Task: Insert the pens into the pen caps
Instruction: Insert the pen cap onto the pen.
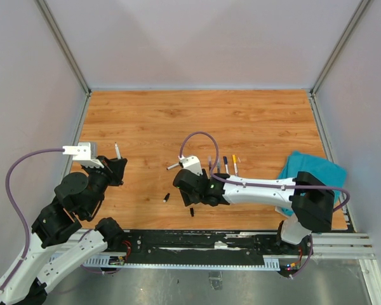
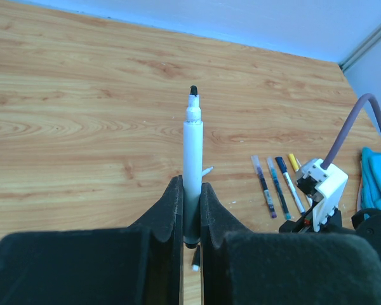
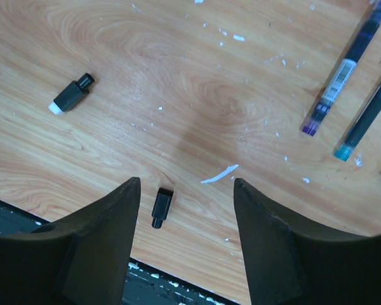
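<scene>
While in left tool (image 2: 190,185), white pen (image 2: 192,149), bare black tip.

Six pens (image 2: 192,146) (image 2: 263,185) (image 2: 277,189) (image 2: 289,184) (image 2: 294,162). Two black caps (image 3: 72,93) (image 3: 162,206). One teal cloth (image 1: 311,170).

Light is bright, even and diffuse in all three views, with no hard glare. The table (image 1: 241,121) carries only soft shadows: a faint one under the right arm (image 1: 260,187) in the top view, and a dim patch on the wood ahead of the right gripper (image 3: 186,184). Top view is crisp throughout; both wrist views are sharp on the tabletop and on the pen (image 2: 192,146), but the left gripper (image 2: 190,187) fingers (image 2: 171,206) go dark and featureless up close, and the back wall (image 2: 241,19) has a bluish cast.
</scene>
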Robot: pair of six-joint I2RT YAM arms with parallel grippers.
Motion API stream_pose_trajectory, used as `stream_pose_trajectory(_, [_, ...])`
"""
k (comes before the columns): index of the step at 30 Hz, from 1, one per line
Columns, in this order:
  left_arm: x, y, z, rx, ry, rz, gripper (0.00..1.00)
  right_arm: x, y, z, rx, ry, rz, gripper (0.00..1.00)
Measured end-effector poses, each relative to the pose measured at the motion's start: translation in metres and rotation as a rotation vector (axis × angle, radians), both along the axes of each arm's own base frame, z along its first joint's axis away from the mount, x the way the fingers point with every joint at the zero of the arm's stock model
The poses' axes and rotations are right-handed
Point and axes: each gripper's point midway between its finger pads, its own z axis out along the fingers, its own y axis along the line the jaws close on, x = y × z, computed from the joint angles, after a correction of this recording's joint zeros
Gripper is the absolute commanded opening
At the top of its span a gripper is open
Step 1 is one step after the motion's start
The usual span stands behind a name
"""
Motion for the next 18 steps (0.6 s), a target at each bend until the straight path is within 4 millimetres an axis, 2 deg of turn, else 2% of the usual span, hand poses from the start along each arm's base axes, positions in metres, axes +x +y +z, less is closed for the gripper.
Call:
stream_pose_trajectory(11, [0.0,0.0,0.0,0.0,0.0,0.002,0.0,-0.018,-0.007,-0.024,-0.052,0.125,-0.045,0.67])
stream_pose_trajectory(18, [0.0,0.0,0.0,0.0,0.0,0.002,0.0,-0.024,-0.011,-0.027,-0.042,0.167,-0.112,0.67])
